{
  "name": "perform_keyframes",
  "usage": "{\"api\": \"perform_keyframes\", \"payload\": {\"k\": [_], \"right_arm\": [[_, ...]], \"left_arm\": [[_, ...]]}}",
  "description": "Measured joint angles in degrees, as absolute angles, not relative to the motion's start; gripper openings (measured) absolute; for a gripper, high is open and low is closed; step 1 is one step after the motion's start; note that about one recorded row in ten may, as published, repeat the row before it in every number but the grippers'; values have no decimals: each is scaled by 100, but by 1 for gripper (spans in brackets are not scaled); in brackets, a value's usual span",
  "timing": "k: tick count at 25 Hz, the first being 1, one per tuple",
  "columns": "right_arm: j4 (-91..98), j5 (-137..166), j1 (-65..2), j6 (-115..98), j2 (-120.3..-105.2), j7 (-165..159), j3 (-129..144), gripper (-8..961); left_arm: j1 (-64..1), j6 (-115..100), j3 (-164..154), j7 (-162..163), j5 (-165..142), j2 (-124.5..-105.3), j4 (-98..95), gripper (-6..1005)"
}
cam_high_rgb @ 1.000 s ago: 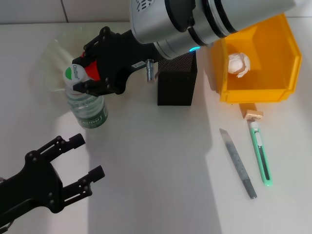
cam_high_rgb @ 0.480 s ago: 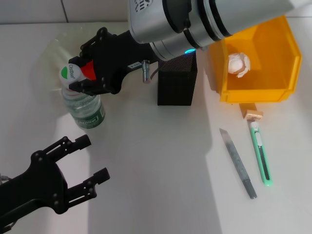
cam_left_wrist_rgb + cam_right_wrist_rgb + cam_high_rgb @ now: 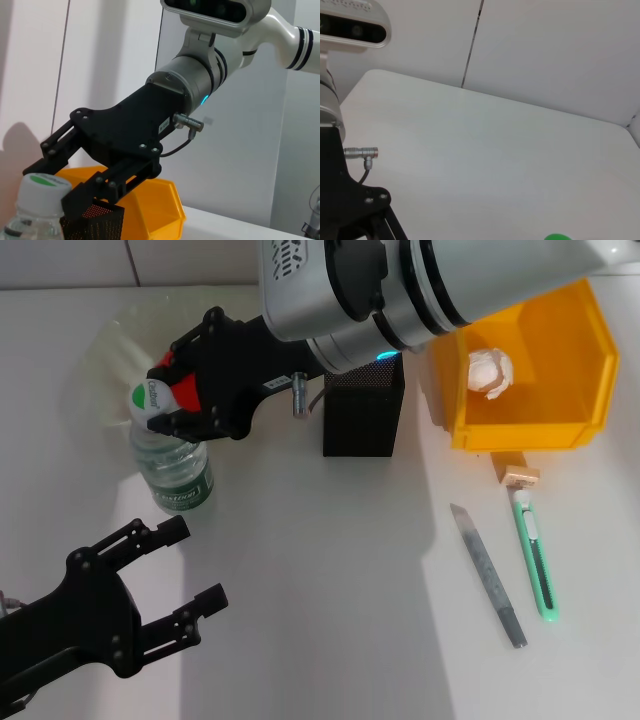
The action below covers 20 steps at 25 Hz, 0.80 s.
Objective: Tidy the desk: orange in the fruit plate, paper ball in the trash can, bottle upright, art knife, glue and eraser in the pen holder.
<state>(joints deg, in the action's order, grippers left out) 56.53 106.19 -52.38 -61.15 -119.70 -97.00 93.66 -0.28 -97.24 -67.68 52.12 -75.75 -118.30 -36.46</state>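
My right gripper (image 3: 165, 398) (image 3: 50, 181) is shut on the bottle (image 3: 172, 465) by its white, green-topped cap (image 3: 44, 184). The bottle stands almost upright on the table. A red-orange patch, the orange (image 3: 187, 392), shows between the fingers over the pale-green fruit plate (image 3: 112, 352). The paper ball (image 3: 490, 370) lies inside the orange-yellow trash can (image 3: 520, 435). The black mesh pen holder (image 3: 363, 418) stands beside it. In front of the bin lie the eraser (image 3: 520, 477) and the green art knife (image 3: 535, 560). I cannot make out the glue. My left gripper (image 3: 193, 562) hangs open near the front left.
A flat grey metal strip (image 3: 488, 575) lies next to the green knife. The right arm's big silver body (image 3: 400, 280) covers the table's back middle. Bare white table (image 3: 320, 570) lies between the left gripper and the knives.
The right gripper has hardly moved the bottle. The left gripper has drifted a little to the right.
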Motion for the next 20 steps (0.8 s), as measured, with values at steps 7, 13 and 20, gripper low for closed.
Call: {"api": "perform_keyframes", "payload": {"k": [7,13,20], "right_arm": [[5674,10614,-5151,-6059,-11970,-9699,9375,416],[5751,10621,-5060,-6067,-11971,-9700,9381,513],[6171,10626,-4811,-6051,-11971,-9735,9329,617]], "left_arm": [[-35,-9724,-6767,5212,-7577,-11830,-3646,800],[-45,-9728,-6767,5216,-7577,-11830,-3647,800],[-67,-9730,-6767,5250,-7576,-11830,-3647,800]]}}
